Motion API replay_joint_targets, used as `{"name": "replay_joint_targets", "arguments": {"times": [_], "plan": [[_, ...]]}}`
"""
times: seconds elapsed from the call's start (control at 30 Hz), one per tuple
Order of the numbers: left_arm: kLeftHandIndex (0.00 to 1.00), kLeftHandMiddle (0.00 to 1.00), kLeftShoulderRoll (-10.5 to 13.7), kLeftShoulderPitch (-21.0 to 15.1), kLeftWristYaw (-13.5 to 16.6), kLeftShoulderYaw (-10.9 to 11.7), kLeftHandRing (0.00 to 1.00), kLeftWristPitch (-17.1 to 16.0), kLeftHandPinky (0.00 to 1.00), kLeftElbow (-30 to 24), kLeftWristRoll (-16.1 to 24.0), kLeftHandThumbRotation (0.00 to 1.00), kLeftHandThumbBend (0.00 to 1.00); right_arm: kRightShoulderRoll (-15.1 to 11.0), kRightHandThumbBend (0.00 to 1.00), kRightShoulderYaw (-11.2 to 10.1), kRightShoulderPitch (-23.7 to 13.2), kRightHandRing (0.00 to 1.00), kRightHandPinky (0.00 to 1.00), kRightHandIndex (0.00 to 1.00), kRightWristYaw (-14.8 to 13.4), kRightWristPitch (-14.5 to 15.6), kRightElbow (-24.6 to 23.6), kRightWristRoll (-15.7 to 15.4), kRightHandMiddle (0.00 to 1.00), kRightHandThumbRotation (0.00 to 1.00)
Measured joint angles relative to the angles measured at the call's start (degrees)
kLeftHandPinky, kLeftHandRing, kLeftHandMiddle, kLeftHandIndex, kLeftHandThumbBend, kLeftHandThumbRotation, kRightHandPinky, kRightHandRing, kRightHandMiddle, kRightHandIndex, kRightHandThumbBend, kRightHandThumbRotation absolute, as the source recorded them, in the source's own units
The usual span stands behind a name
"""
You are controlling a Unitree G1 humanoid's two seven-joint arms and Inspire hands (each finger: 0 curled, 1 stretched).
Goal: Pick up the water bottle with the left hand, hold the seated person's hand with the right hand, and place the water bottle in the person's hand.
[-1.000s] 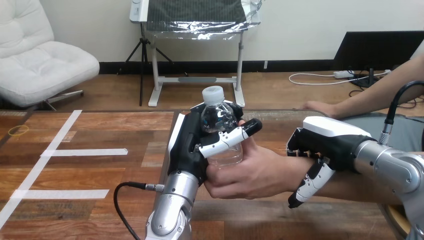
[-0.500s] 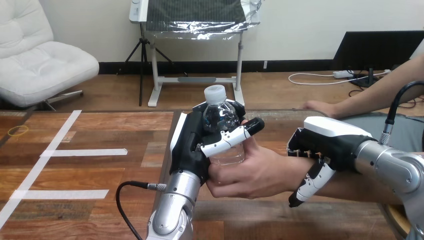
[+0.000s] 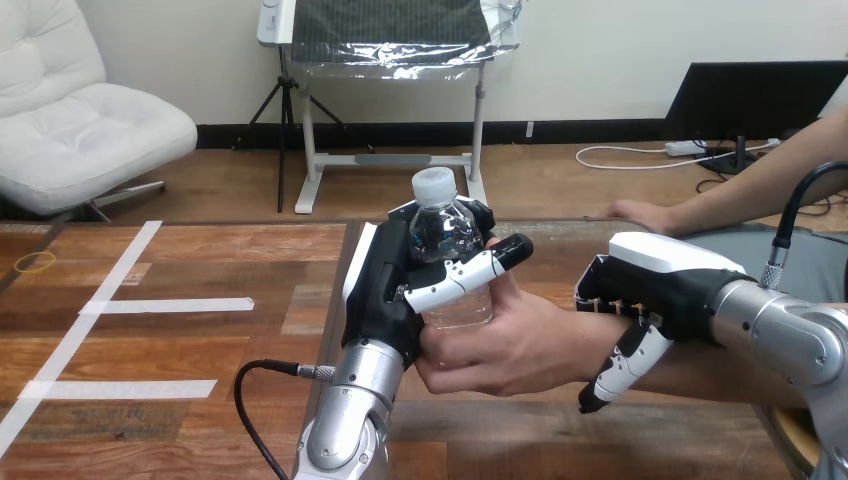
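A clear water bottle [image 3: 447, 250] with a white cap stands upright above the table's middle. My left hand [image 3: 385, 290] is shut on it, its thumb across the bottle's front and its fingers behind. The person's hand [image 3: 510, 345] comes in from the right and cups the bottle's lower part, touching my left hand. My right hand [image 3: 655, 280] lies over the person's wrist [image 3: 600, 335], its fingers curled down behind it and its thumb hanging below.
The person's other hand [image 3: 640, 213] rests flat on the table's far right edge. White tape strips [image 3: 165, 305] mark the wooden table [image 3: 200, 260] at the left, and a yellow rubber band [image 3: 37, 261] lies at the far left.
My left hand has carried the bottle slightly to the right, the person's hand moving along with it. My right hand has stayed on the wrist.
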Motion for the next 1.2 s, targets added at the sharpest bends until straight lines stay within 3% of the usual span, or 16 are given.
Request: {"name": "replay_joint_targets", "arguments": {"times": [0.6,0.9,0.93,1.2], "plan": [[0.45,0.43,-0.1,-0.4,-1.0,-0.7,0.37,-1.4,0.30,1.4,-1.5,0.03,0.74,-0.5,0.79,-0.4,0.2,0.31,0.25,0.42,0.0,-0.4,0.0,1.2,0.39,0.10],[0.60,0.58,-0.1,-0.5,-3.3,-1.0,0.52,-1.3,0.42,1.5,-3.0,0.29,0.84,-0.7,0.78,-0.7,0.4,0.43,0.37,0.58,0.0,0.0,0.0,2.3,0.51,0.20],[0.64,0.61,-0.1,-0.5,-3.4,-1.1,0.56,-1.3,0.45,1.5,-3.0,0.36,0.86,-0.7,0.78,-0.8,0.4,0.46,0.40,0.62,0.0,0.1,0.0,2.5,0.54,0.22],[0.73,0.71,-0.1,-0.6,-3.7,-1.5,0.69,-1.5,0.59,1.4,-1.9,0.58,0.86,-0.8,0.80,-1.4,0.9,0.56,0.49,0.72,0.0,0.4,-0.2,4.6,0.64,0.33]]}}
